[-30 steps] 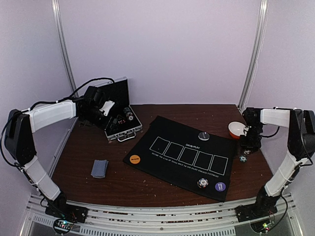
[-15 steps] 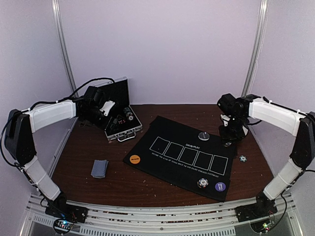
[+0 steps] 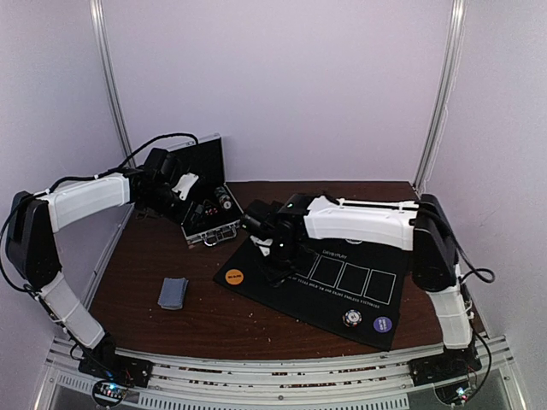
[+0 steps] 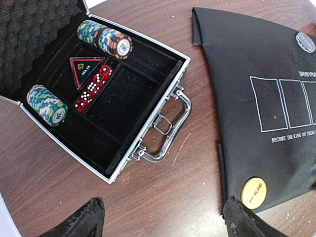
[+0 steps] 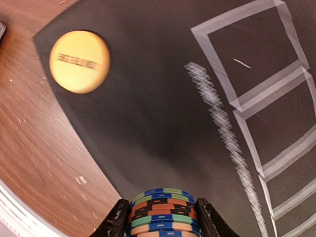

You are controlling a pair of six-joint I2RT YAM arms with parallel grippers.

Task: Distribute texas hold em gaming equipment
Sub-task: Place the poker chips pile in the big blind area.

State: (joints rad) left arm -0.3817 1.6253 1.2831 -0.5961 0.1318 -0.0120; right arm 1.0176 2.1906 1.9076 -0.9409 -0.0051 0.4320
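Over the black mat [image 5: 163,98] near the orange button [image 5: 79,61], my right jaws pinch a poker chip stack [image 5: 162,212], presumably for placement; left jaws spread.

Even, soft lighting; right wrist view motion-blurred, the orange button [image 5: 79,61] smeared; left wrist sharp.

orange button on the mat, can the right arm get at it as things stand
Likely yes for reach, no for grasping yet: the right gripper hangs near the orange button with only bare mat between, but its jaws are shut on a chip stack.
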